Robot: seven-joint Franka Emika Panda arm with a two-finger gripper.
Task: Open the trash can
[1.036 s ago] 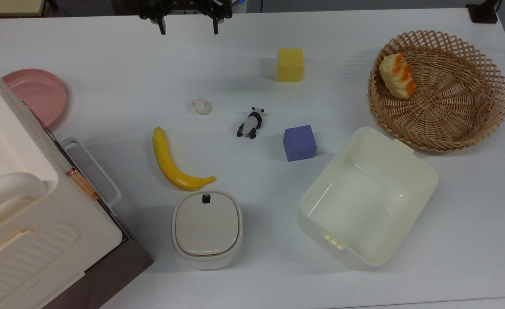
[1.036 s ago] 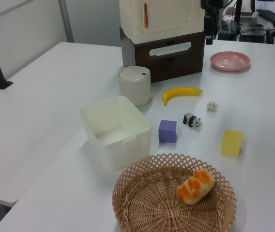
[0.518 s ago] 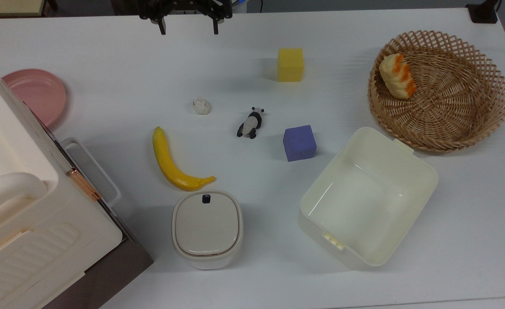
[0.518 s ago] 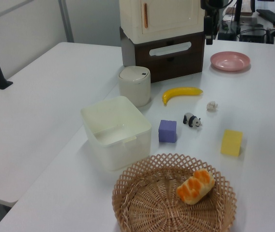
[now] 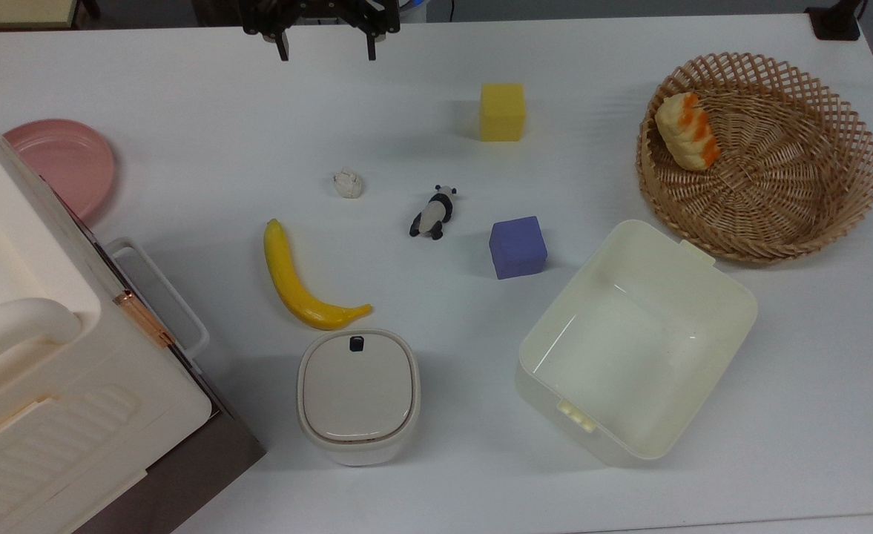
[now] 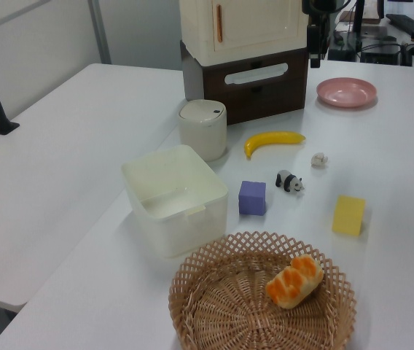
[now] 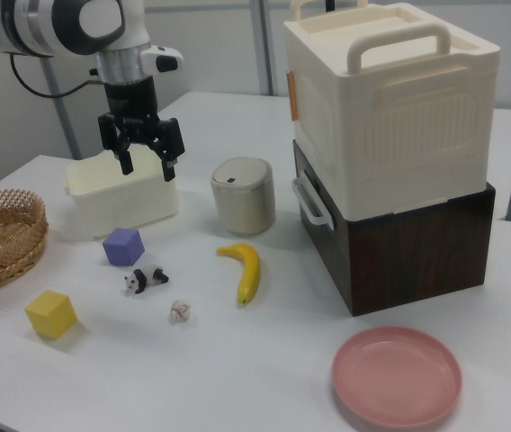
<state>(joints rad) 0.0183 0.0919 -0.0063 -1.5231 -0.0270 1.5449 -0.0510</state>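
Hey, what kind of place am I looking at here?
Probably a robotics lab. A robot arm's gripper hangs over a white table set with toy props, such as a panda and foam cubes, plus a trash can.

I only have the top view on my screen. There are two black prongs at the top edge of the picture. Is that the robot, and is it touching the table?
Observer: Yes, that is the arm's tool. In the right view it hangs in the air above the table, with its fingers open and pointing down, touching nothing.
Operator: How tall is the trash can?
Observer: The trash can is squat. In the right view it stands far lower than the cream box stacked on the dark brown box beside it.
Operator: Is its lid popped up at all?
Observer: No. From the side, in the left view, the lid lies flat on the rim, shut.
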